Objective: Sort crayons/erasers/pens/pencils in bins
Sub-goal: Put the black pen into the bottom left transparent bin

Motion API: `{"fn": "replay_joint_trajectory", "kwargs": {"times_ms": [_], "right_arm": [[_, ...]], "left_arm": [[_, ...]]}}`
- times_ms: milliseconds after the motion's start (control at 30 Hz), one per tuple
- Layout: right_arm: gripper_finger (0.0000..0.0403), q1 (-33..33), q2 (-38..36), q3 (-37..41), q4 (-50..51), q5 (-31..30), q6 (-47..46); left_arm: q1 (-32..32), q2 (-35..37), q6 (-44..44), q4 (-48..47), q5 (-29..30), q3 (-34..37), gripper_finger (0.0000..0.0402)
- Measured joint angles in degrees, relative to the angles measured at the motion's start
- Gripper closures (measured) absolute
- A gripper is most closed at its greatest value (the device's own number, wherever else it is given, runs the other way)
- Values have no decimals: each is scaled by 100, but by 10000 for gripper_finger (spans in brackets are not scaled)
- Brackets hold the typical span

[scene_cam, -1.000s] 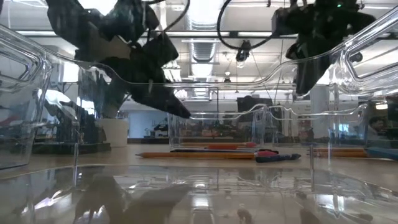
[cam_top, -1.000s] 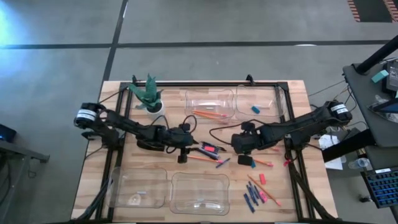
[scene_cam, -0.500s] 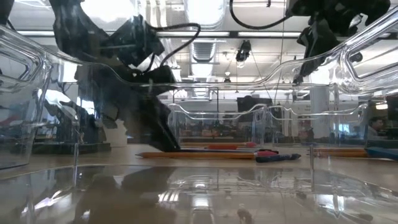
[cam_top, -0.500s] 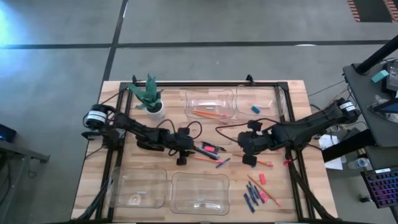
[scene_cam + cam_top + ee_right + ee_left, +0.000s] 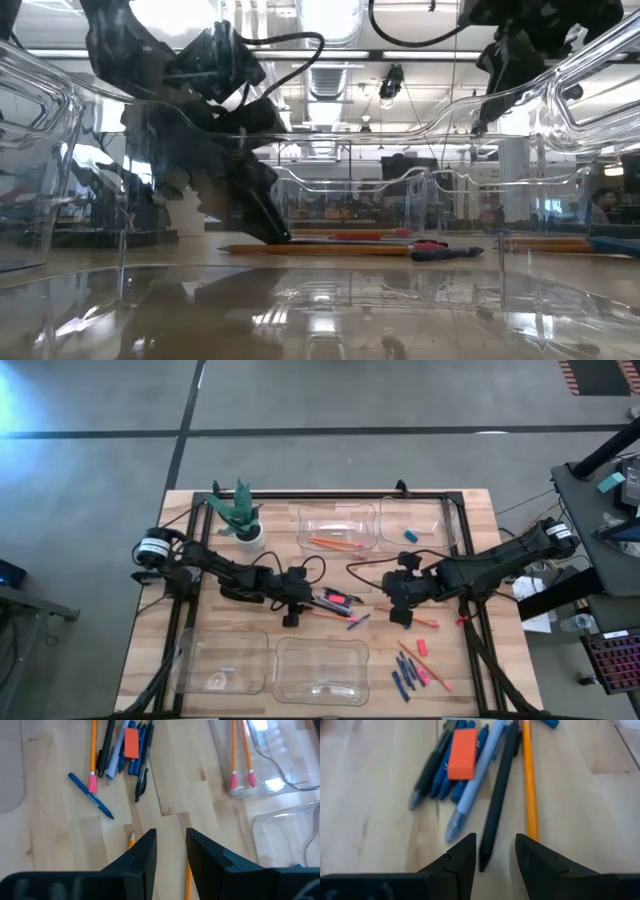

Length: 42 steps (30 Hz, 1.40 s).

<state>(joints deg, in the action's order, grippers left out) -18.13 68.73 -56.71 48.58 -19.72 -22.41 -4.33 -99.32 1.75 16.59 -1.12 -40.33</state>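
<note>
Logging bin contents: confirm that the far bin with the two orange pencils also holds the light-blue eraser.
Not so. In the high view the bin with the pencils holds only those; the light-blue eraser lies in the neighbouring far bin.

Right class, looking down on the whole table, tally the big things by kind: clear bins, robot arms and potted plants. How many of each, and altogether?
Clear bins: 4
Robot arms: 2
Potted plants: 1
Total: 7

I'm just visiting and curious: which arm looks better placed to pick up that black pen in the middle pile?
Probably the left. Its gripper is open and low, with the black pen tip between its fingers. The right gripper, also open, points at a loose pencil farther from the pile.
</note>
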Motion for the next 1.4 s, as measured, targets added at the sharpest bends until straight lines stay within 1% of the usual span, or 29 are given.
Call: {"fn": "replay_joint_trajectory", "kwargs": {"times_ms": [433,667,767,933,1000,1200,1400], "right_arm": [[307,0,0,3,19,-8,57],[307,0,0,4,22,-49,57],[307,0,0,4,28,-49,57],[307,0,2,4,42,-49,57],[307,0,2,4,44,-49,57],[307,0,2,4,44,-53,57],[307,0,2,4,63,-53,57]], "left_arm": [[8,-722,59,192,17,-467,277],[5,-751,193,246,59,-577,280],[0,-751,202,245,56,-566,302],[-3,-751,202,200,21,-549,370],[-3,-749,197,175,21,-558,386],[-3,-744,210,197,28,-560,378],[3,-670,330,138,78,-659,385]]}}
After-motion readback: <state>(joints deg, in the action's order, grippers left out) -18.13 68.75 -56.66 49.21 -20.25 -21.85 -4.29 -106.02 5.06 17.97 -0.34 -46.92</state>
